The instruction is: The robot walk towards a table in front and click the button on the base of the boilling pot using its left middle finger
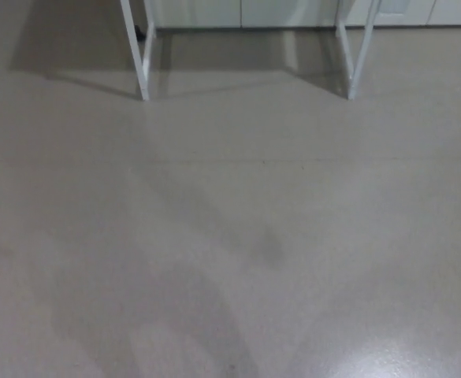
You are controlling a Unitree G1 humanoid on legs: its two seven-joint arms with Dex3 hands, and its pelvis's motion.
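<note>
Only the lower part of the table shows in the head view: a white left leg frame and a white right leg frame stand on the floor at the top of the picture. The tabletop, the boiling pot and its base button lie above the picture's edge and are hidden. Neither of my hands nor any arm shows.
Pale grey floor fills almost the whole view, with a faint seam running across it and a glare patch at the bottom right. White cabinet fronts stand behind the table legs. Soft shadows lie under the table and on the near floor.
</note>
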